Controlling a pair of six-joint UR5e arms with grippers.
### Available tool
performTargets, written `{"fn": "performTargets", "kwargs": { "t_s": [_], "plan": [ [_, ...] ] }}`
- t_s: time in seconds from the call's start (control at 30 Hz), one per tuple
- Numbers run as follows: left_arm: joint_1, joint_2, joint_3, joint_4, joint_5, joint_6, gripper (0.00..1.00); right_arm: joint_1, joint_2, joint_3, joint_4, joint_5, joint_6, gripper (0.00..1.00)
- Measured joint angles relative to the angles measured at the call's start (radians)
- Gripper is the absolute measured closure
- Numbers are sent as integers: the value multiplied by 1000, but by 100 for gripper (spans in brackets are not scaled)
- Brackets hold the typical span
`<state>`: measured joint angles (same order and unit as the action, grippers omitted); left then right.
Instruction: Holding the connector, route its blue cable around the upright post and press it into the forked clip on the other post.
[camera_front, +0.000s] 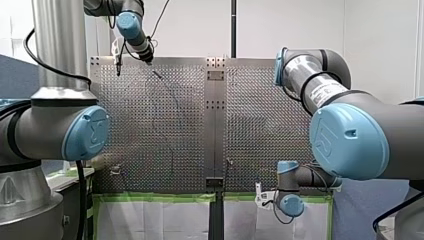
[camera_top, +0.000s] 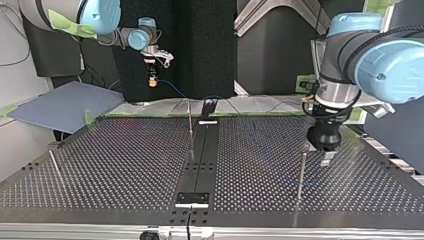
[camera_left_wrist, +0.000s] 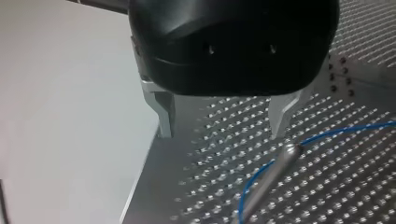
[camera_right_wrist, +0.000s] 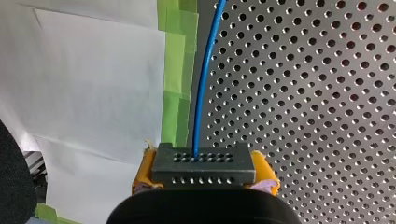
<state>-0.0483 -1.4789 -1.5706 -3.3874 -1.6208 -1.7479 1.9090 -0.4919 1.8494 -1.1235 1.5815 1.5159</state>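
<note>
My right gripper (camera_right_wrist: 204, 179) is shut on the dark grey connector (camera_right_wrist: 203, 163), with yellow pads on both of its sides. The blue cable (camera_right_wrist: 203, 84) leaves the connector's face and runs ahead over the perforated plate. In the top view this gripper (camera_top: 151, 80) hangs off the table's far edge. My left gripper (camera_left_wrist: 223, 126) is open, its metal fingers (camera_left_wrist: 163, 112) just above the plate with nothing between them. A thin upright post (camera_left_wrist: 275, 168) stands right in front of one finger, and the blue cable (camera_left_wrist: 345, 130) curves around it. In the top view this gripper (camera_top: 324, 150) hovers beside that post (camera_top: 301, 175).
A second thin post (camera_top: 190, 117) stands near the dark centre strip (camera_top: 200, 155), and a third post (camera_top: 54, 162) leans at the top view's left. Green tape (camera_right_wrist: 180, 70) lines the plate's edge by the connector. A blue-grey board (camera_top: 60, 105) lies off the table's far left corner.
</note>
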Motion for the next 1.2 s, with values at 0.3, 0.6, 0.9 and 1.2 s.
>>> {"fn": "performTargets", "kwargs": {
  "t_s": [0.3,0.6,0.9,1.2],
  "plan": [
    [2,-11,31,-89,5,-1,0,1,0,-4,8,0,0,100],
    [9,-14,60,-161,21,-15,0,2,0,-5,11,0,0,100],
    [11,-49,90,-189,56,-25,0,2,0,-5,13,0,0,100],
    [14,-55,116,-167,60,-53,0,4,0,-5,16,0,-1,100]
  ]
}}
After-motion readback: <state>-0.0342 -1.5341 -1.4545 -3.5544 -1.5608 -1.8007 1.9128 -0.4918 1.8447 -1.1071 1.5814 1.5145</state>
